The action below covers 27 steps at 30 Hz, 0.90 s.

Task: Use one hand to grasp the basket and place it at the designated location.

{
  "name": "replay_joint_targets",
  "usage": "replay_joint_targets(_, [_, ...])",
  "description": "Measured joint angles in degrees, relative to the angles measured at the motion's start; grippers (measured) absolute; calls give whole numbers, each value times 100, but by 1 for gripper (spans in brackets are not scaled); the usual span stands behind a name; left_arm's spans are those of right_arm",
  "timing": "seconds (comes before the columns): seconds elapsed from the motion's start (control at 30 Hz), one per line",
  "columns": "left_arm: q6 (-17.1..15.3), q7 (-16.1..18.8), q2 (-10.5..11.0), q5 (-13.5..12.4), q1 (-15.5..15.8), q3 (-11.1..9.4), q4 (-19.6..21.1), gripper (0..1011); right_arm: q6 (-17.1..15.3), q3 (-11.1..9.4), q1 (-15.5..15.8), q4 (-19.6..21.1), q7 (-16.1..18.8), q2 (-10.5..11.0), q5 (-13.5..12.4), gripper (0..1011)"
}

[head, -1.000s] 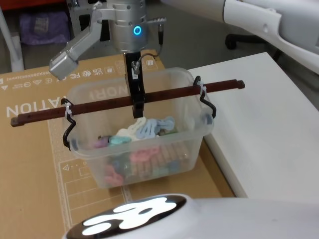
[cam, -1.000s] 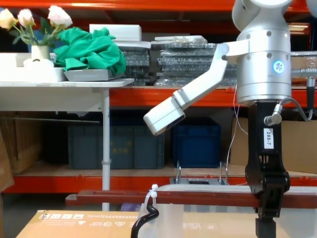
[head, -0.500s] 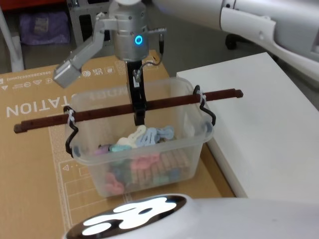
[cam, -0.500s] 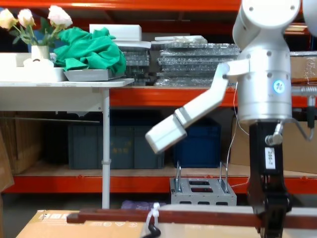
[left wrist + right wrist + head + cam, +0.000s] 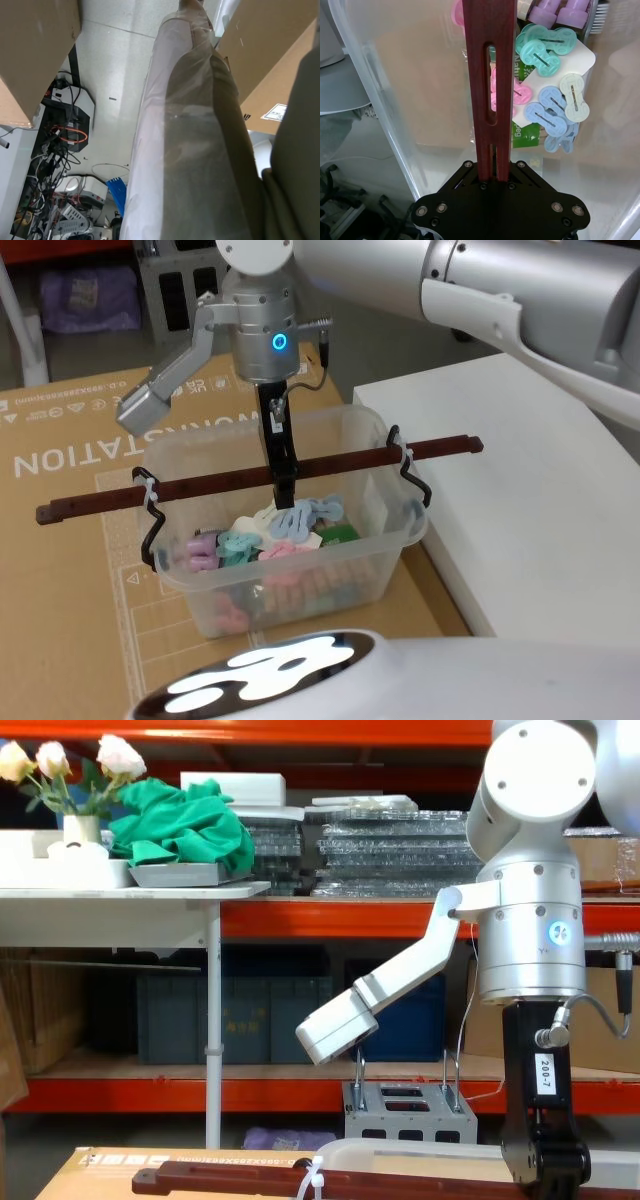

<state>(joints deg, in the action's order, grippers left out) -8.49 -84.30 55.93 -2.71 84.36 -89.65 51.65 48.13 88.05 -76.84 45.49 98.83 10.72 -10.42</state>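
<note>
Lower than a second ago, the basket (image 5: pixel 392 532) is over the cardboard (image 5: pixel 60 590) beside the white table (image 5: pixel 530 510), the right gripper (image 5: pixel 283 476) clamped tight on its wooden handle (image 5: pixel 100 502) at mid-length.

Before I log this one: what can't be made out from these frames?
- Whether the basket rests on the cardboard box or hangs: chest view's bottom edge cuts it off; head view looks from above.
- The right gripper's jaws on the handle: right wrist view, hidden behind its black body.
- Lower contents: head view, blurred by the translucent wall.
</note>
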Motion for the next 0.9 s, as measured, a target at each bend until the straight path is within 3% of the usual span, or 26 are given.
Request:
replay_joint_targets(0.47, [0, 0, 0, 0, 0, 0, 0, 0, 1, 72, -11, -64, -42, -58, 34, 0])
replay_joint_targets(0.9, [0, 0, 0, 0, 0, 0, 0, 0, -5, 58, -12, -49, -43, -48, 47, 320])
